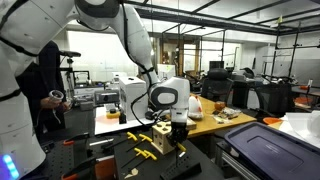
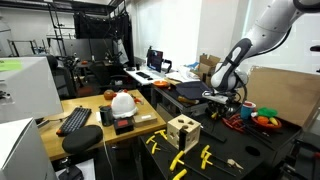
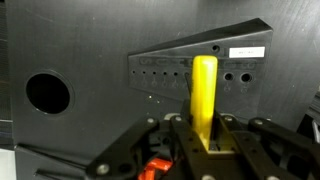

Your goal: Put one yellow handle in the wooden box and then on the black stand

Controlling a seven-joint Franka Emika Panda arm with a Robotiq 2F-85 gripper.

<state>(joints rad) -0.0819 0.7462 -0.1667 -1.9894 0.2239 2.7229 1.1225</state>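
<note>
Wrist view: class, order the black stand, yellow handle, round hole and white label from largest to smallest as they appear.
1. black stand
2. handle, though it is nearest the camera, so its lead over the hole is unsure
3. round hole
4. white label

The yellow handle [image 3: 205, 95] in my gripper [image 3: 205, 142] looks like smooth, slightly glossy plastic. The black stand [image 3: 150, 75] is matt, perhaps painted metal. The wooden box [image 2: 183, 131] is pale bare wood. My arm [image 1: 135, 40] has a glossy white shell.
</note>
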